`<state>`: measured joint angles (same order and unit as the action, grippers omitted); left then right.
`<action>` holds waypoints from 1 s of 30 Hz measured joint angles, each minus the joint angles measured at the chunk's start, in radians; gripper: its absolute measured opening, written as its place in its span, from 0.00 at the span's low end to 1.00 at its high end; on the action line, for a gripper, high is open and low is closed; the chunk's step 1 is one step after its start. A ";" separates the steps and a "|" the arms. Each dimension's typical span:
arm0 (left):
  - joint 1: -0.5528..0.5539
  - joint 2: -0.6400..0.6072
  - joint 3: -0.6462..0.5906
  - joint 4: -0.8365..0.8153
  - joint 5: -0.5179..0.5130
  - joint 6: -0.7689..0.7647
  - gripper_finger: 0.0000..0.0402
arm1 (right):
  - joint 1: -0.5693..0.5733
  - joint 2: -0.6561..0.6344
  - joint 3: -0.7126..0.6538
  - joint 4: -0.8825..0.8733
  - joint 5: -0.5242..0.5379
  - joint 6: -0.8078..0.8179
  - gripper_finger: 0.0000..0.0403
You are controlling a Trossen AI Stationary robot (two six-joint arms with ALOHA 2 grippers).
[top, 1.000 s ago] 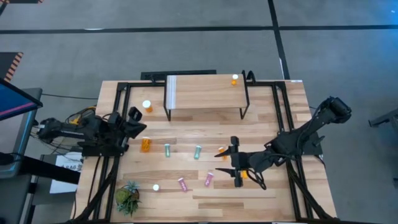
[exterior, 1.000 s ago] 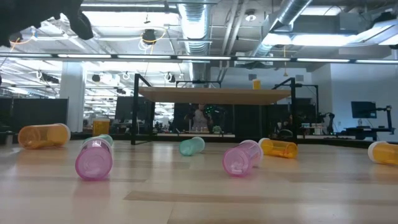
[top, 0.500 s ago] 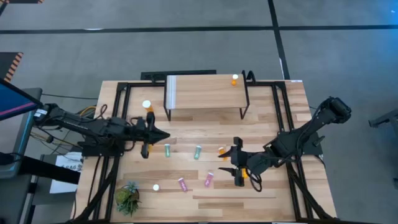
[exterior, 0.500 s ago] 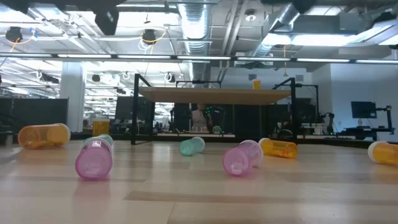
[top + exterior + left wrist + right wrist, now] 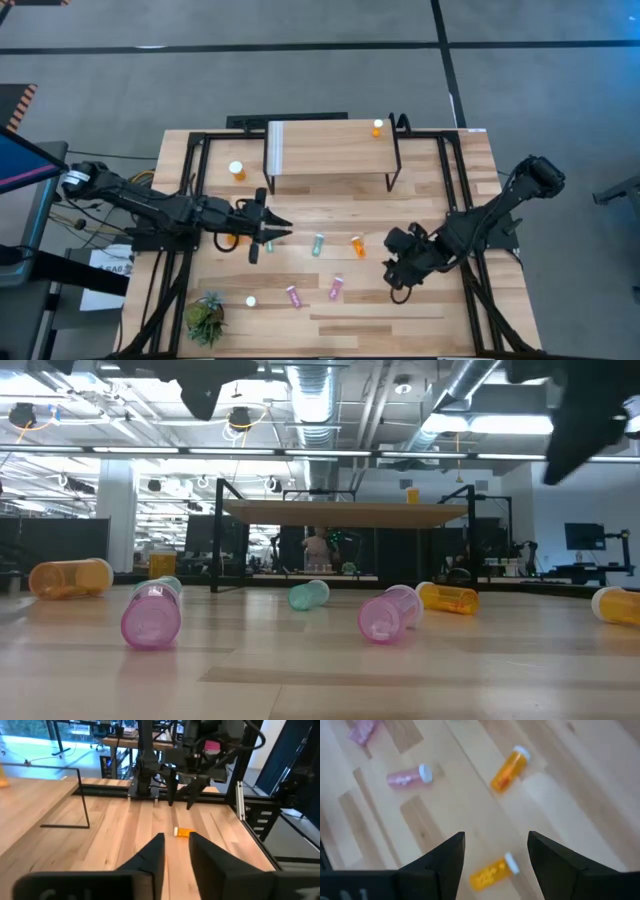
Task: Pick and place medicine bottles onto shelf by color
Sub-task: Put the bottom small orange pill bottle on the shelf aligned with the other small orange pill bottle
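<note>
Medicine bottles lie on their sides on the table: teal ones (image 5: 268,243) (image 5: 318,243), pink ones (image 5: 294,296) (image 5: 336,289), an orange one (image 5: 358,245) and another orange one (image 5: 492,870) below my right gripper. One orange bottle (image 5: 377,127) stands on the shelf (image 5: 330,150), one (image 5: 236,170) stands left of it. My left gripper (image 5: 280,232) hovers level over the left teal bottle, its fingers (image 5: 155,854) slightly apart around nothing. My right gripper (image 5: 393,268) points steeply down above the table, open and empty.
A small green plant (image 5: 205,318) sits at the near left corner, with a loose white cap (image 5: 250,300) beside it. Another orange bottle (image 5: 233,237) lies partly under my left arm. Black frame rails (image 5: 190,150) run along the table's left and right sides.
My left gripper has swung out from the table's left edge toward the middle, ending above the left teal bottle and levelling out. My right gripper has tipped from level to pointing down, rolled, and drawn back toward the right edge, uncovering an orange bottle. No bottle has moved.
</note>
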<state>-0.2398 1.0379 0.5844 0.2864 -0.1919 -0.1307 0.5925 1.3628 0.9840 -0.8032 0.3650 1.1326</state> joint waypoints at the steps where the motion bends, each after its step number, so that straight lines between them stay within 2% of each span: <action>1: 0.000 0.003 0.004 -0.003 -0.001 0.004 0.24 | 0.011 0.000 0.000 -0.005 0.000 0.023 0.59; 5: 0.000 0.012 0.010 -0.008 -0.007 0.005 0.31 | 0.055 0.000 0.000 0.000 0.005 0.081 0.59; 8: 0.000 0.011 0.010 -0.019 -0.007 -0.010 0.33 | 0.094 0.003 0.000 0.006 0.052 0.093 0.59; 13: 0.000 0.011 0.010 -0.039 -0.007 -0.010 0.34 | 0.122 0.029 0.001 0.003 0.080 0.158 0.59; 18: 0.000 0.011 0.010 -0.048 -0.007 -0.010 0.34 | 0.129 0.105 0.000 0.024 0.084 0.153 0.59; 21: 0.000 0.011 0.010 -0.050 -0.007 -0.011 0.34 | 0.129 0.163 -0.001 0.022 0.058 0.200 0.59; 26: 0.000 0.011 0.010 -0.053 -0.007 -0.009 0.34 | 0.106 0.234 0.000 -0.016 -0.048 0.335 0.59; 30: 0.000 0.011 0.010 -0.053 -0.007 -0.009 0.34 | 0.106 0.281 0.000 -0.033 -0.061 0.382 0.59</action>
<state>-0.2398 1.0489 0.5941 0.2336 -0.1989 -0.1402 0.6983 1.6442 0.9836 -0.8362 0.3038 1.5151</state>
